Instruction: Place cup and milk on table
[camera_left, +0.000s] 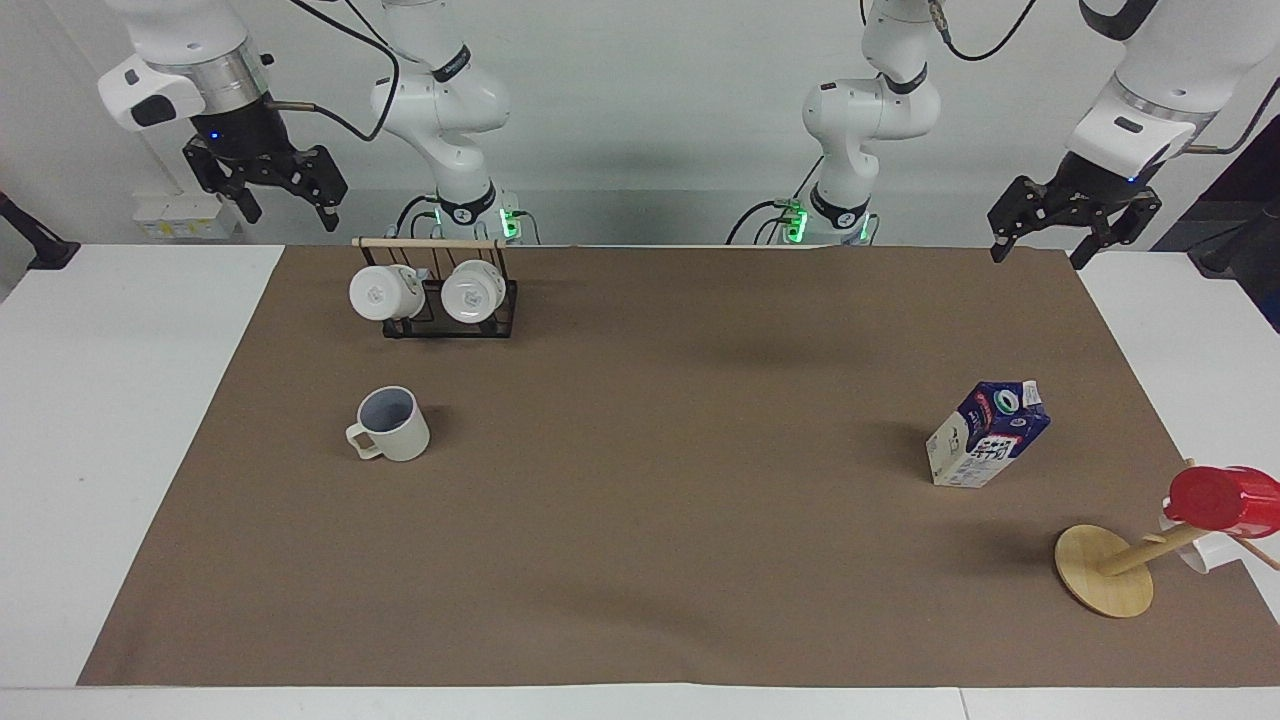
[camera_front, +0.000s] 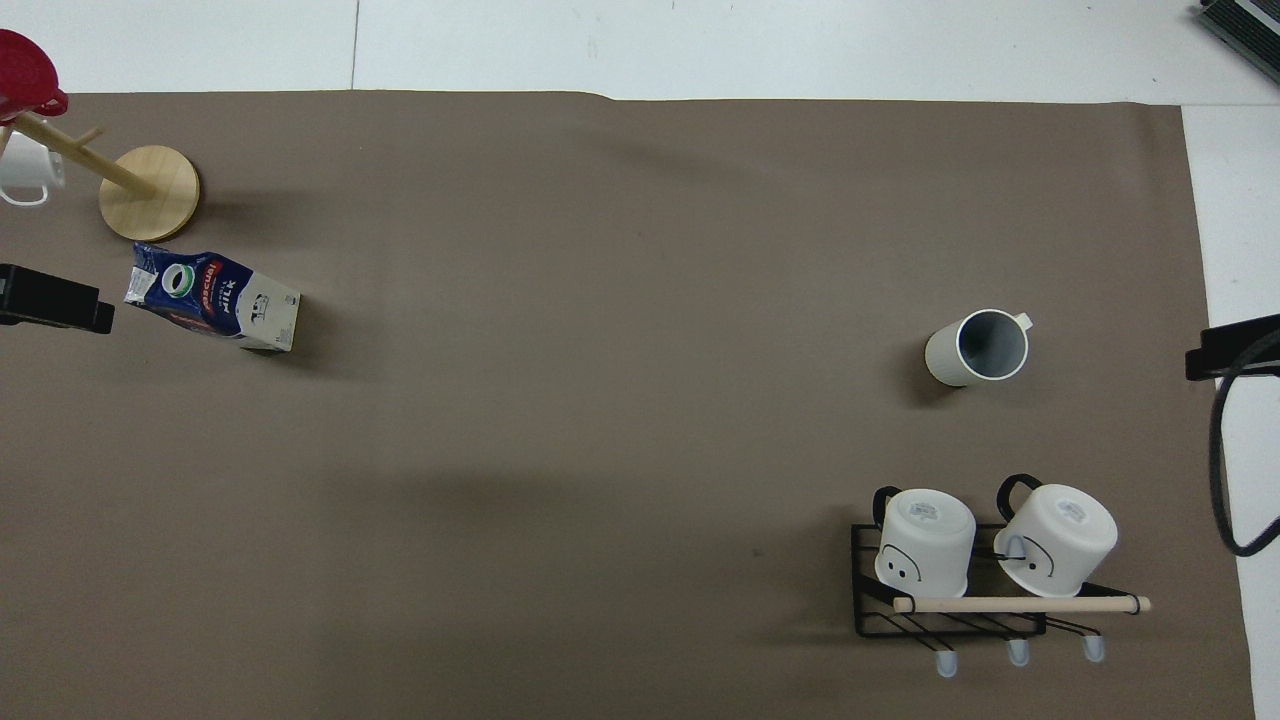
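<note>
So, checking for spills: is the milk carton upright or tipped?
Upright: the milk carton stands on its base on the brown mat, gable top and cap uppermost.

My left gripper (camera_left: 1073, 232) hangs raised at my left arm's end, wrist bent downward, fingers spread apart and holding nothing. My right gripper (camera_left: 270, 192) hangs raised at my right arm's end, fingers parted too and empty, as far as I can tell. Both arms wait, elbows folded up high.
</note>
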